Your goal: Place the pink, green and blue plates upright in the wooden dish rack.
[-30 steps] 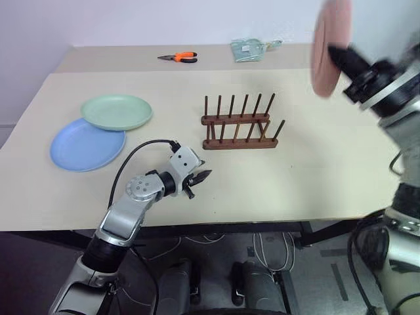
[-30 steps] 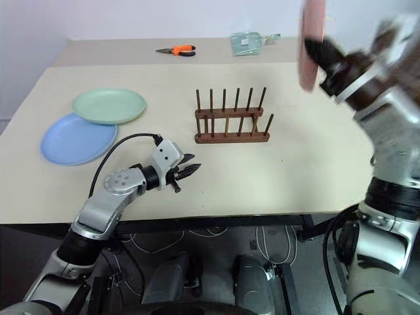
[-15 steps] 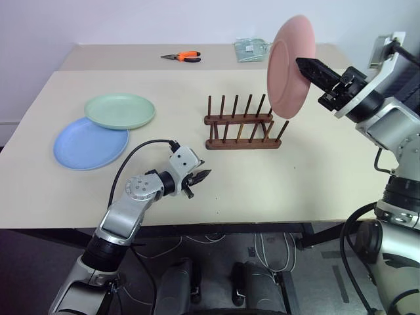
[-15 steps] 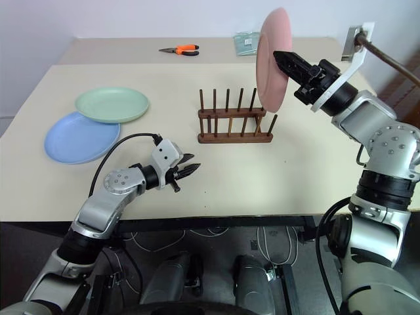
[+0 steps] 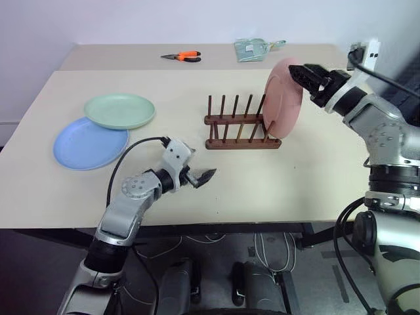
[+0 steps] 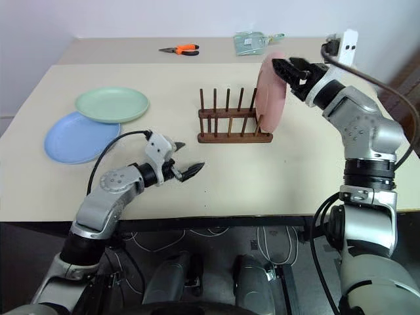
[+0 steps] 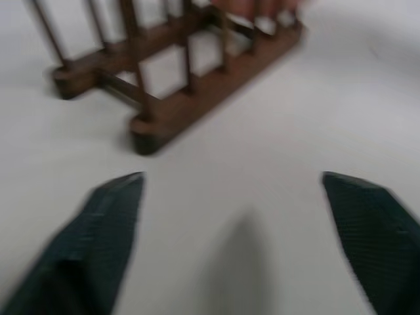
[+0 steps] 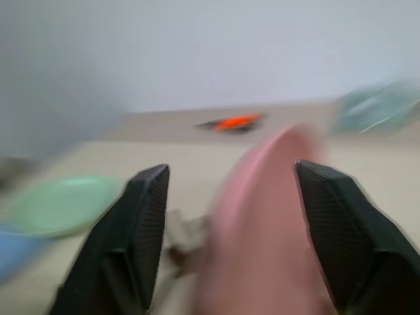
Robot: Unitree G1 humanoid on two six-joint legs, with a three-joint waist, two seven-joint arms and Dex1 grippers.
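Observation:
The pink plate (image 5: 283,100) stands on edge at the right end of the wooden dish rack (image 5: 236,130), leaning on the pegs. My right gripper (image 5: 300,73) is at the plate's top rim, open, its fingers (image 8: 341,223) spread to either side of the plate (image 8: 262,223). The green plate (image 5: 119,110) lies flat at the table's left, overlapping the blue plate (image 5: 88,142) in front of it. My left gripper (image 5: 202,177) hovers low over the table in front of the rack, open and empty, pointing at the rack (image 7: 177,79).
Orange-handled pliers (image 5: 182,56) and a pale green packet (image 5: 252,49) lie at the far side of the table. A white box with a cable (image 5: 369,50) sits on my right wrist. Bare table (image 5: 295,177) lies in front of the rack.
My right arm swung the pink plate down from high on the right into the rack's right end, then opened its fingers. My left gripper opened and rose slightly.

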